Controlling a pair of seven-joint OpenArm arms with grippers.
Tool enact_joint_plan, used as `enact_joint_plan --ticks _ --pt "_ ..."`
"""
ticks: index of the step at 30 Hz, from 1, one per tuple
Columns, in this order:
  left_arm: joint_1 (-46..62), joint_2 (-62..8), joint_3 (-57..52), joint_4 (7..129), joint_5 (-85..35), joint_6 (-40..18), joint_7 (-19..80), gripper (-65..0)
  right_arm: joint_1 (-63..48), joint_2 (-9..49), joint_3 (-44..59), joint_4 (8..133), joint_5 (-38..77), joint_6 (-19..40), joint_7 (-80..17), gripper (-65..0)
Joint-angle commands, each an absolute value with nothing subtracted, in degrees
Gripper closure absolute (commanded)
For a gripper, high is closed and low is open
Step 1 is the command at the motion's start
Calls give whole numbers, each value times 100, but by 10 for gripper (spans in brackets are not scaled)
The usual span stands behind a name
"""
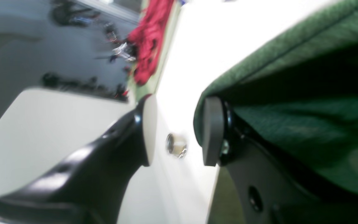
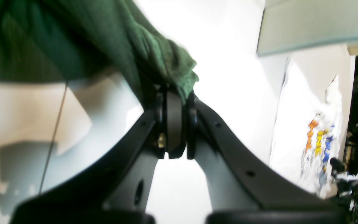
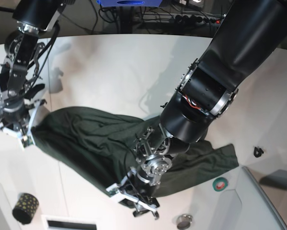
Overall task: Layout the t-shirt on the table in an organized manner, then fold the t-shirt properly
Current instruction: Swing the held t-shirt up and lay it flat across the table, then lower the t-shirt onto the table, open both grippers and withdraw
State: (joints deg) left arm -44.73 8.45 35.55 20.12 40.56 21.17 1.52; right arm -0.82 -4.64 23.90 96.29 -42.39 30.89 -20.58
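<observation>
Large smooth white worktop (image 3: 114,62) fills most of the base view. The dark green long-sleeved knit t-shirt (image 3: 100,139) lies rumpled across mid-frame, running from the left edge to the lower right. It looks bunched, not flat, so my read is the layout stage is under way and no fold has started.

Right arm's tool (image 2: 174,124), at the left of the base view: in its wrist view the pads are pressed together on a bunched corner of the green fabric, centre frame, with cloth trailing off to the upper left. Firm pinch and no visible gap.

Left arm's tool (image 1: 176,130), at the lower centre of the base view: in its wrist view the two fingers stand clearly apart with bare worktop between them. The right-hand finger (image 1: 211,130) has the shirt hem draped over or against its outer side. Nothing sits between the pads, so it's touching cloth but not gripping.

To do this step well, I'd judge:
- get the left tool around a single hem edge rather than a wad, then close
- pull the two held points away from each other, low over the worktop, so the body spreads flat
- keep tension even; thin knit will stretch and skew if one side leads
- sleeves are still tangled in the mass and need separating before any fold

Small stuff at the bottom of the base view, apart from the shirt: a dark patterned roll (image 3: 25,207) at lower left and a green tape ring (image 3: 220,183) at lower right.
</observation>
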Motion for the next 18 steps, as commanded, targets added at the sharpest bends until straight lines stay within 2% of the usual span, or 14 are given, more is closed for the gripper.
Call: enact_joint_plan --ticks 1,5,6,7,10,11,15,18 --pt "-4743 900 3530 2114 4092 2352 92 -230 57 -426 2369 9727 -4259 2985 -1938 -6" --pt "-4796 900 3521 2070 4084 2290 101 -234 277 -426 2360 9727 -4409 2985 -1938 -6" --pt "-4796 900 3512 2070 4084 2273 110 -253 338 -426 2360 9710 -4549 2985 -1938 -6" --pt "-4796 900 3433 2070 4084 2273 110 -309 374 -444 2360 9710 -4629 2985 -1938 -6" --pt "-4822 900 2967 2070 4092 2264 110 -589 382 -470 2352 9719 -4734 2985 -1938 -6" --pt "-4857 900 2862 2070 4092 2264 84 -650 382 -470 2334 9719 -4734 2985 -1938 -6" --pt "-4892 900 2791 2114 4084 2281 57 -650 259 -470 2281 9719 -4734 2985 -1938 -6" --pt "-4998 900 2782 2114 3574 2281 66 -650 251 -470 2281 9719 -4716 2985 -1938 -6"
